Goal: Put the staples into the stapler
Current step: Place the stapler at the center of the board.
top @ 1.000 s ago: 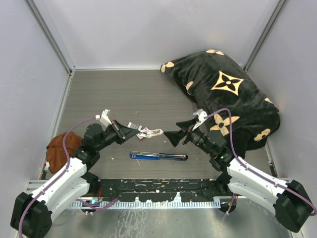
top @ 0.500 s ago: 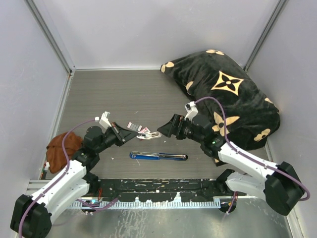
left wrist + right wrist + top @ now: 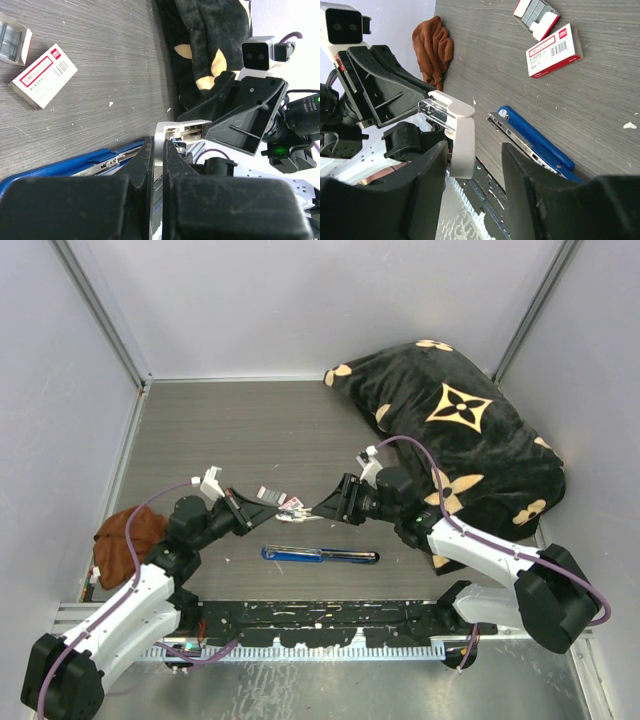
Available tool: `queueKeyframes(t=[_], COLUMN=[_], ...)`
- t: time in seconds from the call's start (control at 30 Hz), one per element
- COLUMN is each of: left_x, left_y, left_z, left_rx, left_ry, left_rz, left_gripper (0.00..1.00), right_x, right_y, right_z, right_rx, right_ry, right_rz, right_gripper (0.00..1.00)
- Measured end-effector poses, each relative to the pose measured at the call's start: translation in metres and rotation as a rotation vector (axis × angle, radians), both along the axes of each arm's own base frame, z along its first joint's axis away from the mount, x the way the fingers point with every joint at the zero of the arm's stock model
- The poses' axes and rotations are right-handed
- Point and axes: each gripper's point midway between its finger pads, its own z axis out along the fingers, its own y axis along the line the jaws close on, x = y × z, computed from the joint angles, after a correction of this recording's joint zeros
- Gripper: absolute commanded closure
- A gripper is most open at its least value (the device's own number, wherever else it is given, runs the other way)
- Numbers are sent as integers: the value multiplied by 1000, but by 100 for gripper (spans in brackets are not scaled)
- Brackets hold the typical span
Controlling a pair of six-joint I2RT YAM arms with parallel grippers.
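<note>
Presently, the left pincer (image 3: 159, 154) is clenched on a small white oblong piece (image 3: 461, 135) and holds it clear of the surface (image 3: 250, 430). The right pincer (image 3: 474, 150) is set about the same piece with its jaws apart. One finger lies just beside the piece, and a gap is seen at the other, so no second grip is judged to be made.

The stapler (image 3: 320, 555) lies flat on the surface at 6 o'clock of the two pincers, with its silver channel exposed, and is touched by neither. The staples (image 3: 536, 11) are seen as grey blocks in an open tray, beside the red-and-white box (image 3: 555, 50), at 10 o'clock of the stapler. A silvery part shows on the held piece; whether it is staples cannot be told.

Risks noted:
- If the piece is let go on the left before it is gripped on the right, it is likely to be dropped onto the stapler or the surface.
- The piece is held off-centre between the right jaws, so it may be twisted or flicked out when they are shut.
- The fingertips are set very near each other, and a clash is possible.
- The stapler is unrestrained and may be pushed aside when loading is attempted.
</note>
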Motion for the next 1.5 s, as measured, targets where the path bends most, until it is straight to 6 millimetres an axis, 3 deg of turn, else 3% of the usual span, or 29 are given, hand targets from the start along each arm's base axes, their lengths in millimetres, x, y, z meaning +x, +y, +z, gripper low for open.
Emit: queueKeyframes(t=[0.23, 0.33, 0.47, 0.6, 0.77, 1.1, 1.4, 1.5], left_x=[-2, -2, -3, -3, -5, 9, 3, 2], left_y=[1, 2, 3, 8, 17, 53, 64, 65], left_z=[-7, -7, -9, -24, -36, 5, -16, -19], left_rx=[-3, -8, -1, 57, 151, 350, 449, 455], left_ry=[4, -6, -18, -1, 29, -52, 11, 21], left_rz=[3, 6, 6, 20, 31, 168, 170, 169], left_gripper=[100, 92, 59, 25, 7, 2, 2, 2], right_x=[-1, 1, 1, 7, 20, 41, 47, 48], right_y=[4, 2, 0, -7, -24, -55, -59, -59], right_z=[6, 8, 8, 12, -6, -46, -79, -83], right_rx=[36, 59, 85, 82, -69, -379, -491, -500], right_ry=[16, 31, 52, 33, 28, 64, 123, 130], right_rz=[5, -7, -11, -39, -124, -231, -228, -226], right_gripper=[88, 98, 99, 99, 99, 99, 99, 93])
